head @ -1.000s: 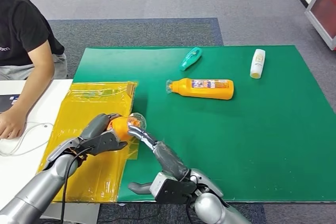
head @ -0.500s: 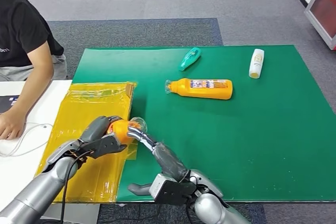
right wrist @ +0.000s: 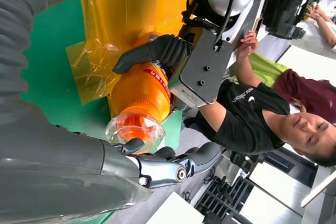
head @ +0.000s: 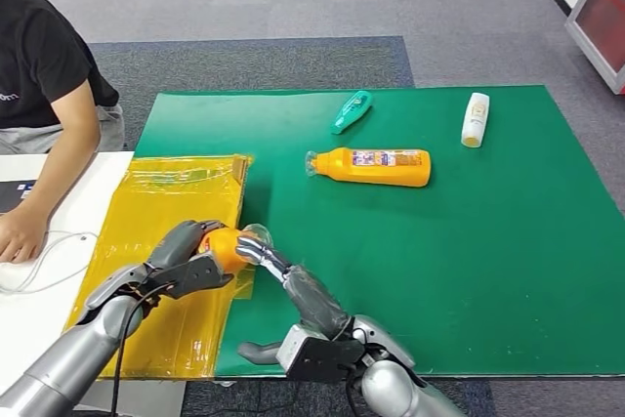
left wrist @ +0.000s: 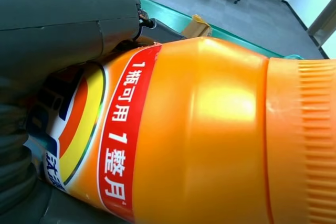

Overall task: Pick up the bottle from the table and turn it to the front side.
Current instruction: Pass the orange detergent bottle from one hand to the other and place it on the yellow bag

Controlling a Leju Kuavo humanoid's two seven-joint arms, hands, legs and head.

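Orange plastic fills the left hand (head: 181, 259): it grips the bottle (head: 225, 246) around its labelled body, low over the yellow film (head: 166, 212) at the near-left of the bench (head: 479, 271). The bottle's clear cap points towards the green mat. The right hand (head: 266, 259) reaches in from the other side, its fingers (right wrist: 158, 163) extended and laid against that clear cap; from here I'd say touching, though not closing around it. Farther back on the mat lie a second orange bottle (head: 372, 166), a teal bottle (head: 352, 110) and a white bottle (head: 476, 119), all on their sides. A person in a black shirt (head: 40, 61) leans at the left.
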